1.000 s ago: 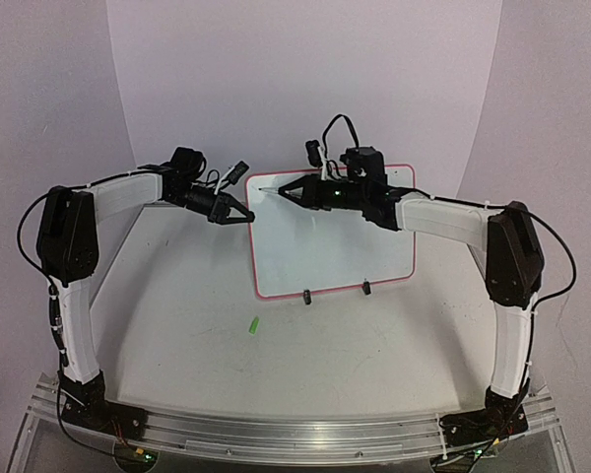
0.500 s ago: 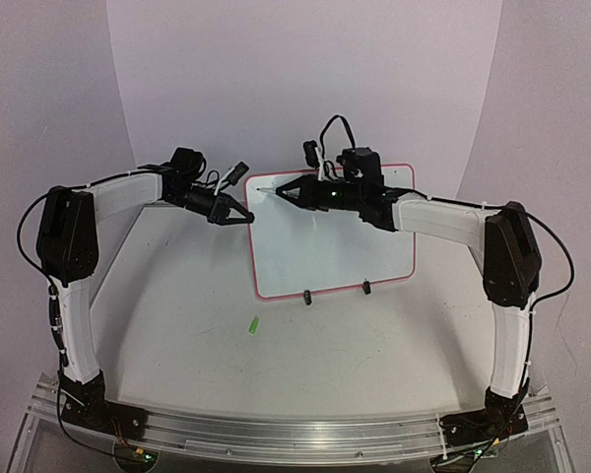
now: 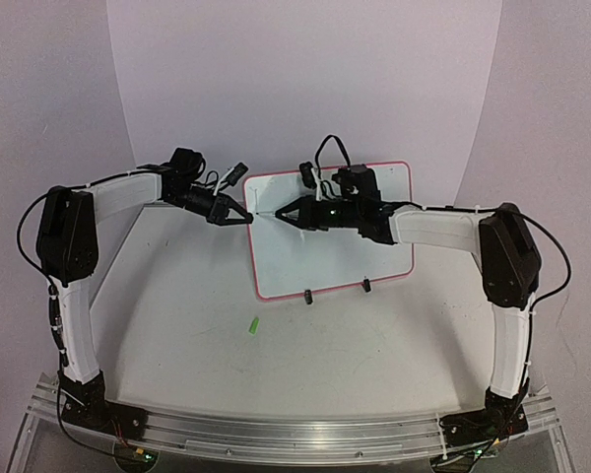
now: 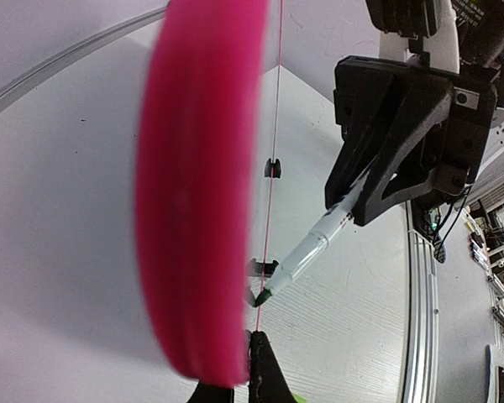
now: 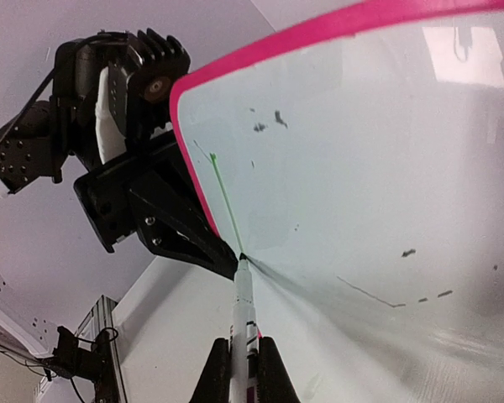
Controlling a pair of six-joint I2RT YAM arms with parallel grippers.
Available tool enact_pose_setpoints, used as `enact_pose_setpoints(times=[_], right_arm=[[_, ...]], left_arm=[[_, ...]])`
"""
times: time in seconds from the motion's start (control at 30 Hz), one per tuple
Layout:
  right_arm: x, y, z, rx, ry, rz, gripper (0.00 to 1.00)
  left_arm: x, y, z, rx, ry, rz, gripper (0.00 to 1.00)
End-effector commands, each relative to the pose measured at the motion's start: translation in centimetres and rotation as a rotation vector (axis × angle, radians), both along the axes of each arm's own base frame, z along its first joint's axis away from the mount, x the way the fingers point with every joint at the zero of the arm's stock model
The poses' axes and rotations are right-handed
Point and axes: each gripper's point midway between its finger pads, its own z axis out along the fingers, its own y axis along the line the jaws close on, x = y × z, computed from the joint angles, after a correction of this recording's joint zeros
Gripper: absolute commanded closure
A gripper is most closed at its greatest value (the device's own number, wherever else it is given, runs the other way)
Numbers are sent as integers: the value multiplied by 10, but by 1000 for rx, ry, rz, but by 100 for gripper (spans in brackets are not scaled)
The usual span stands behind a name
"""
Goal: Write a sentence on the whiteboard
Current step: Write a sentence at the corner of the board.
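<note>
The whiteboard (image 3: pixel 335 251) with its red-pink rim stands mid-table on two black clip feet (image 3: pixel 306 295). My left gripper (image 3: pixel 246 216) is shut on the board's left rim, which fills the left wrist view as a pink blur (image 4: pixel 202 193) between my fingers (image 4: pixel 265 374). My right gripper (image 3: pixel 294 211) is shut on a white marker (image 5: pixel 242 311), also seen in the left wrist view (image 4: pixel 311 245). Its green tip (image 5: pixel 242 256) touches the board (image 5: pixel 361 168) close to the left rim, at the lower end of a thin green line (image 5: pixel 223 197).
A small green marker cap (image 3: pixel 253 324) lies on the white table in front of the board. Faint old marks (image 5: pixel 365 292) dot the board's surface. The left gripper (image 5: pixel 164 218) sits just beyond the marker tip. A metal rail (image 3: pixel 276 434) runs along the near edge.
My right gripper has moved the marker tip down along the board's left edge toward the left gripper, leaving a green line. The left gripper has held its grip on the rim.
</note>
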Motion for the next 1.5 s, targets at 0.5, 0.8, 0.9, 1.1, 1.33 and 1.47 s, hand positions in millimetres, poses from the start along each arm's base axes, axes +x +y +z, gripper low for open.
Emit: enact_pose_setpoints(times=[0.5,0.8,0.9,1.1,1.33,1.47], right_arm=[[-10,-19,68,120,-148,-33,100],[0,-16,57,106,-129,-61,100],[4,-14,55,102,-126,-67,100],[11,-13,50,91,-122,-86,100],[18,-10,37,62,-101,-98,100],[16,-5,30,41,-96,-82,100]], left_arm=[[-3,3,18,15,-82,3,100],[-3,3,17,14,-79,2,100],[-3,3,17,16,-79,4,100],[-3,2,16,17,-78,2,100],[-3,2,15,19,-78,2,100],[-3,2,15,21,-78,3,100]])
